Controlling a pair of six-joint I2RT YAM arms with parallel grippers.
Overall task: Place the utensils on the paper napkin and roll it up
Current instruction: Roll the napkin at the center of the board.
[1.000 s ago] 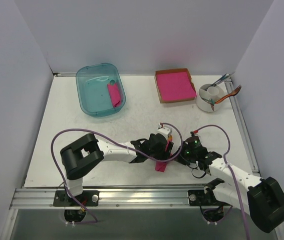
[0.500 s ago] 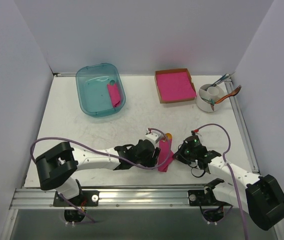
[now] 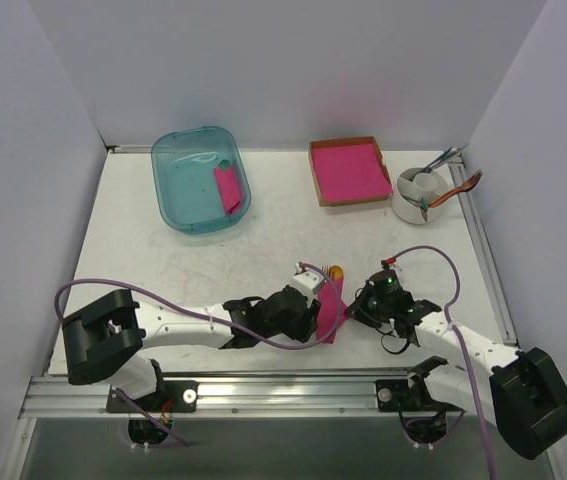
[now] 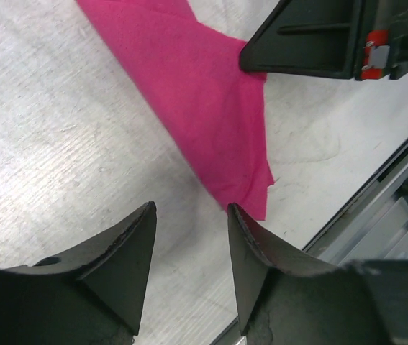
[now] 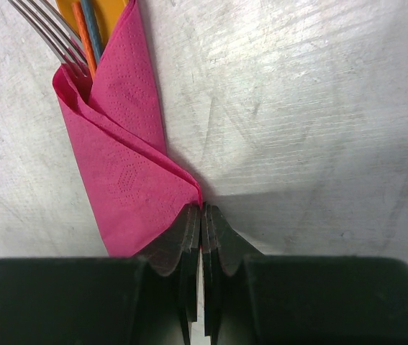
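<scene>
The right jaws are pressed together on the paper napkin [image 5: 128,172], pinching its folded edge near the lower end and holding it to the tabletop [image 3: 163,270]. The left jaws stand part-spread with nothing between them, low over bare tabletop just beside the napkin's pointed near corner. They were wider a second ago and have been narrowing.

Over that second the left arm has risen a little and shifted slightly to the left. The sheet, mostly hidden under the arm before, now shows as a long, flat, folded strip. The fork [image 5: 49,32] and the orange spoon [image 3: 336,271] lie inside it, poking out of the far, open end. So the utensils are placed and at least one flap is folded over them. The wrap looks loose and flat rather than a tight roll, and I judge the left jaws are lining up on the near corner for another tuck.

Well beyond the napkin, to its far left, a teal tub [image 3: 185,200] holds a small pink roll [image 3: 227,188]. Straight beyond the napkin, a cardboard tray [image 3: 353,201] carries the stack of pink sheets [image 3: 348,170]. To the far right of the napkin, a white holder [image 3: 408,203] keeps spare cutlery [image 3: 441,160].
</scene>
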